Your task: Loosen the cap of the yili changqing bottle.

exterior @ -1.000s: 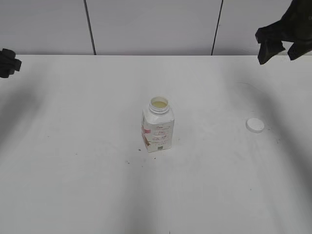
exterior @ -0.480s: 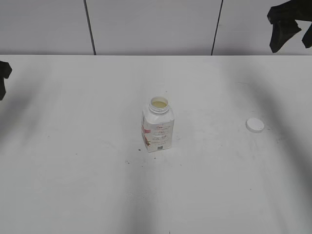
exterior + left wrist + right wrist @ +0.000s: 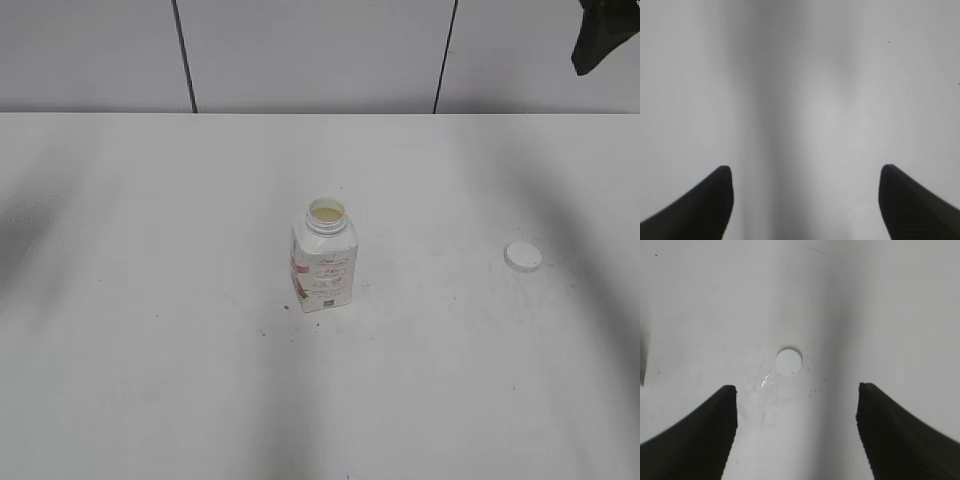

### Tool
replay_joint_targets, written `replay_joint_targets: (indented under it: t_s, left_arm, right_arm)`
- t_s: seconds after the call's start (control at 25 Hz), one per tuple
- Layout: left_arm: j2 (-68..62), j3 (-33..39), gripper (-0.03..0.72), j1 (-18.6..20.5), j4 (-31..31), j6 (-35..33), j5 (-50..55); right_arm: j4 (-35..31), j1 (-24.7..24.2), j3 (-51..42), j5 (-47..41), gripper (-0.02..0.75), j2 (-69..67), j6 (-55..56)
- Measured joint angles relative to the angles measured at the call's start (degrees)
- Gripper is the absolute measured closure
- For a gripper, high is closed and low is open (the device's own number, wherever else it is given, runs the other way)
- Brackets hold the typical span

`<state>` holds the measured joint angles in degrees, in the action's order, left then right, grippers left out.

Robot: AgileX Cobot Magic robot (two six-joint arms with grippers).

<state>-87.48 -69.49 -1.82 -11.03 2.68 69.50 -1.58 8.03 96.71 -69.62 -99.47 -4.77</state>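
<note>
The yili changqing bottle stands upright in the middle of the white table, its wide neck open with pale liquid showing inside. The white cap lies flat on the table to the bottle's right, well apart from it; it also shows in the right wrist view. My right gripper is open and empty, high above the cap; only a dark tip of it shows at the top right of the exterior view. My left gripper is open and empty over bare table, outside the exterior view.
The white table spreads wide around the bottle, with a few small dark specks near its base. A grey panelled wall runs along the table's far edge. A small wet smear lies beside the cap.
Both arms have drawn back: the right gripper rose toward the top right corner, and the left gripper left the exterior view at the left edge. Bottle and cap have not moved.
</note>
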Motion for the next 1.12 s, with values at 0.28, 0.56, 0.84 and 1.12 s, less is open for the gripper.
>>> replay_joint_targets:
  t_s: [0.28,0.56,0.84,1.12]
  left_arm:
    - [14.5,4.7,0.143,0.0,1.3,-0.1,0.0]
    - [30.1,18.7,0.143,0.0,7.9,-0.1,-4.5]
    - [45.4,31.5,0.143,0.0,8.4,-0.1,-5.7]
    - [58.4,39.4,0.144,0.0,9.3,-0.1,-8.4]
  right_arm:
    - [-0.4,0.0,-10.2,0.0,0.154,8.6,0.0]
    - [-2.1,0.0,-22.6,-0.1,0.154,18.2,0.0]
    - [-3.6,0.0,-31.7,-0.2,0.154,28.1,0.0]
    - [-3.9,0.0,-38.3,-0.2,0.154,36.4,0.0]
